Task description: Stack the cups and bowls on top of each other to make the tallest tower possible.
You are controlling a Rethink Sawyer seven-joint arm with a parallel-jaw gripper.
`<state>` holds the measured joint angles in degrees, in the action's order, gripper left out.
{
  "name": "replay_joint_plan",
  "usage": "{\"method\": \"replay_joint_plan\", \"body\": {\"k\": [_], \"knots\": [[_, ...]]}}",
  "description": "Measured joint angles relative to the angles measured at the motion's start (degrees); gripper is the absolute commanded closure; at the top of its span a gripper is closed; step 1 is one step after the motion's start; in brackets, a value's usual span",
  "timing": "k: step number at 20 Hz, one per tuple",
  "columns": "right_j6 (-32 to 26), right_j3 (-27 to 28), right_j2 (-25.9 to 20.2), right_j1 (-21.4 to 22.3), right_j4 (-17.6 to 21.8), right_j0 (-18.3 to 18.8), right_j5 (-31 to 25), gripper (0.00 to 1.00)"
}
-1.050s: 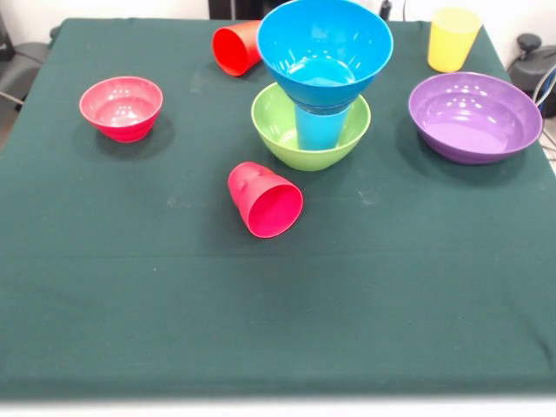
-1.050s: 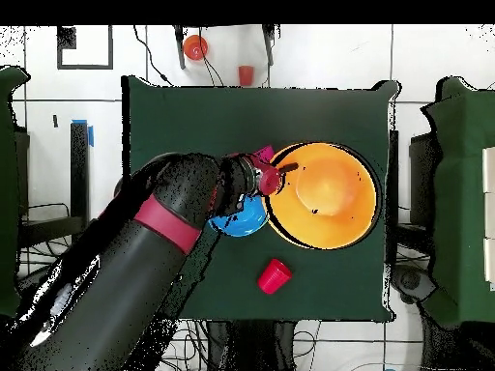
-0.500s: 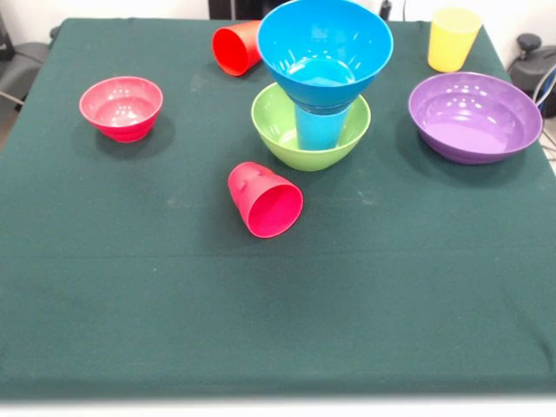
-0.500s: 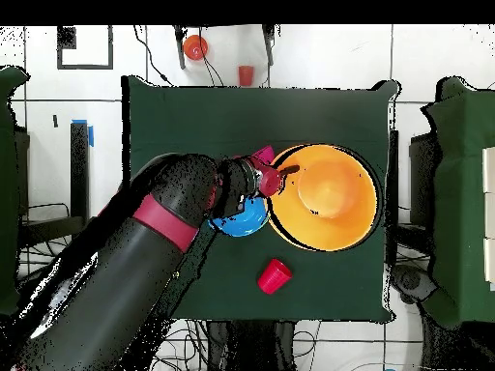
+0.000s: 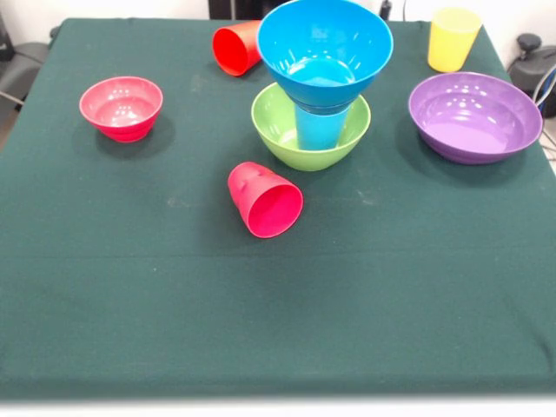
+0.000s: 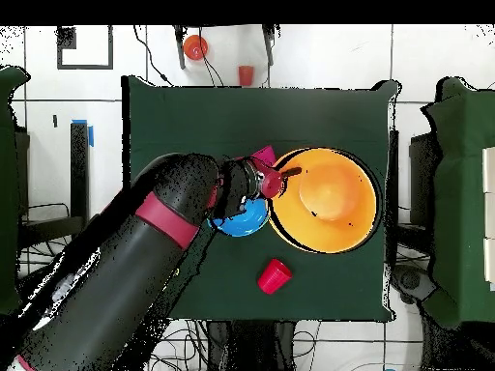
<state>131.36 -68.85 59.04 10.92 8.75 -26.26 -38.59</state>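
Note:
In the front view a tower stands at the table's far middle: a green bowl [image 5: 310, 126] holds an upright light blue cup [image 5: 320, 128], and a blue bowl [image 5: 325, 48] rests on that cup. One red cup [image 5: 265, 200] lies on its side in front of the tower, and another [image 5: 236, 48] lies behind it to the left. The yellow cup [image 5: 452, 38] is upright at the far right. A purple bowl [image 5: 475, 116] and a small red bowl [image 5: 121, 107] sit apart. No arm shows here. Overhead, the gripper [image 6: 274, 180] is at the rim of a huge orange-yellow bowl [image 6: 329, 217], beside a blue bowl [image 6: 247, 218].
Overhead, a red cup [image 6: 275, 276] lies near the table's lower edge and a pink shape [image 6: 261, 155] shows just above the gripper. The thick arm [image 6: 145, 261] covers the table's lower left. Two small objects [image 6: 195, 46] lie on the floor beyond the table's top edge.
Nothing has moved in the front view. Overhead, the arm has shifted slightly and the orange-yellow bowl has barely moved.

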Motion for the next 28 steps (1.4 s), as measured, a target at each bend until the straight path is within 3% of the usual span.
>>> {"method": "replay_joint_plan", "body": {"k": [28], "knots": [[3.95, 0.02, 2.43, -3.48, -0.02, 0.00, 0.01, 1.00]]}}
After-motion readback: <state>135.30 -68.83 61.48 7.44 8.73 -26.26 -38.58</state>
